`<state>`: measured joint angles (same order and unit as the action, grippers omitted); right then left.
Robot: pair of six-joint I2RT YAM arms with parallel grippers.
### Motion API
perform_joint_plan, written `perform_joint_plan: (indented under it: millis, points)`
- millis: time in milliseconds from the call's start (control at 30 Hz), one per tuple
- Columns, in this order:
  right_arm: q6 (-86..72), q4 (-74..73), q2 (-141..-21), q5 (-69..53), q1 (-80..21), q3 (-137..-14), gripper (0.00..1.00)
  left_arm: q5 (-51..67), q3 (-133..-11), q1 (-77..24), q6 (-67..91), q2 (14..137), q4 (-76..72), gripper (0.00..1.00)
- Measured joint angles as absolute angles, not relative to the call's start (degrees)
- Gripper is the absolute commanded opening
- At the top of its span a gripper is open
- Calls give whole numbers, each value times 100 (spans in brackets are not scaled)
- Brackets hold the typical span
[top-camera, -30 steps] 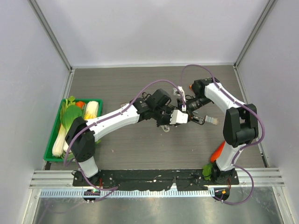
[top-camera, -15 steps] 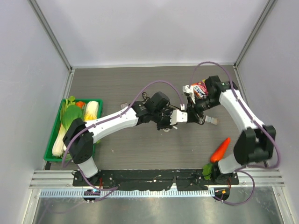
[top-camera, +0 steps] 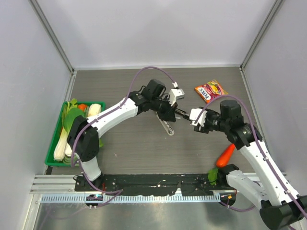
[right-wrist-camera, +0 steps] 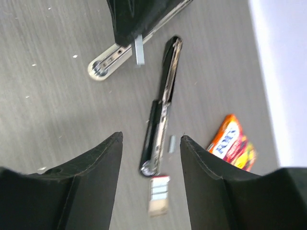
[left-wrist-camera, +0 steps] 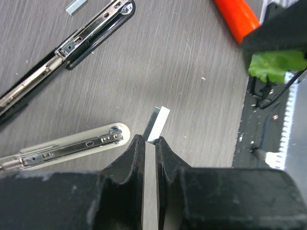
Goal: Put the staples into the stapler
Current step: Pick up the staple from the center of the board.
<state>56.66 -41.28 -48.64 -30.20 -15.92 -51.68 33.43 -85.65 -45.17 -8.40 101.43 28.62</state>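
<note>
Looking through the left wrist camera, I see the left gripper (left-wrist-camera: 149, 140) pinched together on a short silver strip of staples (left-wrist-camera: 159, 120), which sticks out past the fingertips. Just left of those tips, on the grey wood-grain table (left-wrist-camera: 192, 72), lies a long cream-coloured stapler (left-wrist-camera: 67, 146) with its metal rail facing up and its rounded end nearest the jaws. Farther ahead and to the left sits a long black stapler (left-wrist-camera: 72, 43), hinged open with its metal channel exposed. Ahead and to the right of the gripper is an orange carrot (left-wrist-camera: 237, 19).

On the right wrist camera, the right gripper (right-wrist-camera: 151, 139) has its fingers spread apart with nothing held between them. The black stapler shows through that gap, lying on the table below. The tiny white cardboard box of staples with a red label (right-wrist-camera: 159, 194) lies on the table just off the black stapler's nearer end, close under this gripper. An orange-red snack packet (right-wrist-camera: 233, 143) lies just right of the right finger. Ahead of the gripper I can see the left gripper's dark fingers holding the strip beside the cream stapler's rounded end.

From overhead, the two grippers face each other near the table's middle. A green plastic tray of vegetables (top-camera: 48, 158) sits well to the left of the left gripper.
</note>
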Motion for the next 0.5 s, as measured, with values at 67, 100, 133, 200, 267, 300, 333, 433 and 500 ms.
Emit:
perform_joint_plan:
  millis: [67,100,133,200,267,300,333,433,500]
  points:
    - [5752,-3680,-4729,-2707,-2025,-4967,63,3503,-8554,-4416,-548,10143,2838,0]
    - [5839,-3463,-4672,-2539,-2257,-4807,64,3581,-8530,-4386,-395,10143,2801,0]
    - [5933,-3326,-4635,-2381,-2467,-4646,64,3671,-8484,-4368,-196,10143,2733,0]
    - [6066,-3240,-4648,-2204,-2718,-4460,64,3806,-8381,-4351,71,10143,2630,0]
    - [6187,-3074,-4692,-2038,-2842,-4335,64,3988,-8259,-4313,419,10145,2506,0]
    - [6257,-2991,-4698,-1964,-2895,-4278,64,4093,-8208,-4292,593,10162,2445,0]
    - [6318,-2919,-4698,-1887,-2945,-4239,64,4204,-8180,-4274,762,10195,2366,0]
    - [6453,-2670,-4698,-1708,-3146,-4160,63,4497,-8171,-4209,1293,10407,2067,0]
    - [6508,-2488,-4698,-1638,-3236,-4101,64,4635,-8176,-4180,1542,10597,1946,0]
